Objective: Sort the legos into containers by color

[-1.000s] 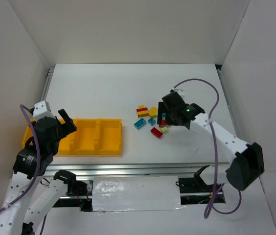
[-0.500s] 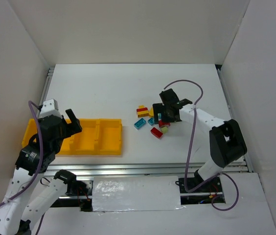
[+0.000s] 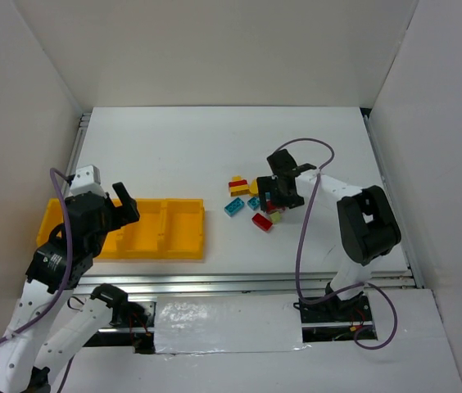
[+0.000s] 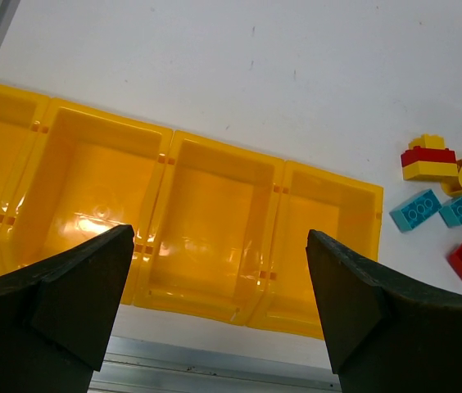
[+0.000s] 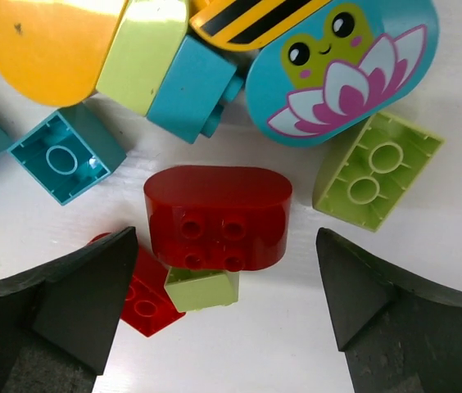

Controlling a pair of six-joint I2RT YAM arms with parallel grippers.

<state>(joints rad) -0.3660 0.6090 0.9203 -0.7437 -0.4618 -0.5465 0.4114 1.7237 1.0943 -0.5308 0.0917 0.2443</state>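
The legos (image 3: 253,202) lie in a loose pile right of centre on the table. My right gripper (image 3: 277,195) hangs open just above that pile. In the right wrist view its fingers straddle a red rounded brick (image 5: 217,214) without touching it. A small light green brick (image 5: 202,288) and a flat red brick (image 5: 145,299) lie against that brick. The containers are one yellow four-compartment tray (image 3: 183,232) at the left. My left gripper (image 3: 113,206) is open above the tray (image 4: 215,213), and every compartment in view is bare.
Around the red brick lie a light green two-stud brick (image 5: 377,168), a teal frog-print piece (image 5: 341,65), a teal brick (image 5: 67,154) and a yellow round piece (image 5: 47,41). A red-and-yellow stack (image 4: 428,160) sits at the pile's far side. White walls enclose the table.
My right gripper has moved left and down over the lego pile, with its arm folding in. My left gripper has shifted a little to the right above the tray.
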